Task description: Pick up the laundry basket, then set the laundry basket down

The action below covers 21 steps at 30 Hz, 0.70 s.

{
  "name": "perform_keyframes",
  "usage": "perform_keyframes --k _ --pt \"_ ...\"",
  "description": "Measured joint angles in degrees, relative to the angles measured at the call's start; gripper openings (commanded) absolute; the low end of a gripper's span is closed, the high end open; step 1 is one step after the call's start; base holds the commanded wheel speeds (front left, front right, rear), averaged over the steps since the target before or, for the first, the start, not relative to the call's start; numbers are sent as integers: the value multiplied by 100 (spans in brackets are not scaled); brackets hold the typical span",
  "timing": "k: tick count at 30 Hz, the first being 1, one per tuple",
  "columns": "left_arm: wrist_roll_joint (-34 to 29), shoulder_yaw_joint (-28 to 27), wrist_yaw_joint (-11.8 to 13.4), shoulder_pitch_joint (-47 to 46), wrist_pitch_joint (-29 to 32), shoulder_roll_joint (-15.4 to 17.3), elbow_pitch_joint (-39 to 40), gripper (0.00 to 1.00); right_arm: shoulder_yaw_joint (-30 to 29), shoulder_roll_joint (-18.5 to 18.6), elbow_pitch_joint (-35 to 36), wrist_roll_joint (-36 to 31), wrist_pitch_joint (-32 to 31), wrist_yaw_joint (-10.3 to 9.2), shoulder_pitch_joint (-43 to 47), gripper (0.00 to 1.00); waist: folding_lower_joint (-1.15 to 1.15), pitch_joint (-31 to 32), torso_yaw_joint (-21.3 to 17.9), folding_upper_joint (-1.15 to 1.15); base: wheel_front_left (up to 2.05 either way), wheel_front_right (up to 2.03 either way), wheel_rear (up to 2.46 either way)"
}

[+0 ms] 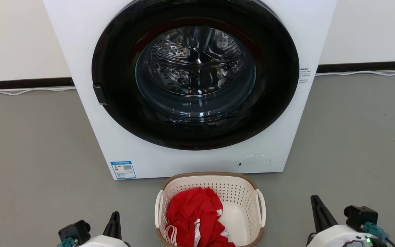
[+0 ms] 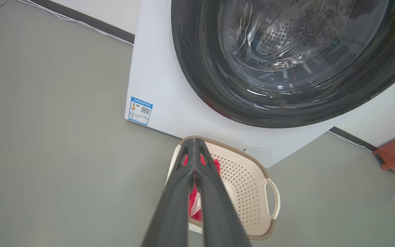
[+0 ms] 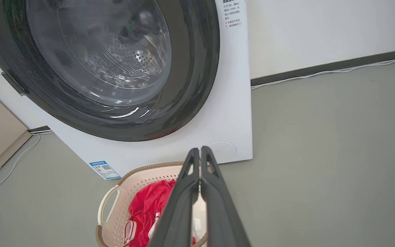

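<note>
Two dark claws sit at the bottom of the head view, the left claw (image 1: 115, 219) at lower left and the right claw (image 1: 316, 203) at lower right. Each has its two long fingers pressed together with nothing between them. The wrist views show the same pinched-shut fingers from above.

Between the claws, and apart from both, a cream laundry basket (image 1: 218, 187) with a brown woven-look rim stands on the grey floor (image 1: 29, 154). It sits just in front of a white washing machine (image 1: 87, 137), whose round dark door is closed. A crumpled red garment (image 1: 192, 212) with white trim lies inside the basket.

As for progress, the basket rests on the floor and neither claw holds it. That fits a basket waiting to be lifted, and equally one that has been lifted and put back down. The pictures cannot settle which.

The basket is upright with its mouth facing the ceiling. One white loop handle (image 1: 158, 208) faces the robot's left and the other handle (image 1: 261, 207) faces its right. Its long axis seems to run from left to right. The near end is cut off in the head view, so this is a judgement.
</note>
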State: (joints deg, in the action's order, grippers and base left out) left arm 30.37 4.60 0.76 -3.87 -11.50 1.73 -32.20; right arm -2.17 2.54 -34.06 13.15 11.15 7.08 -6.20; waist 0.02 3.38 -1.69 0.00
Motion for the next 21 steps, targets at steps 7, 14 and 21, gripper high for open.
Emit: perform_keyframes --k 7,14,21 --pt "403 -64 -52 0 96 1 103 0 -40 0 100 519 -101 0 1 0 -1 -23 11 0 0 0 0" --pt "799 -115 -125 0 243 3 215 0 -90 -1 221 1026 -199 0 3 0 -1 -46 22 0 0 0 0" --pt "1134 -171 -136 0 338 4 307 0 -119 -1 336 1451 -309 0 3 0 -1 -66 32 0 0 0 0"
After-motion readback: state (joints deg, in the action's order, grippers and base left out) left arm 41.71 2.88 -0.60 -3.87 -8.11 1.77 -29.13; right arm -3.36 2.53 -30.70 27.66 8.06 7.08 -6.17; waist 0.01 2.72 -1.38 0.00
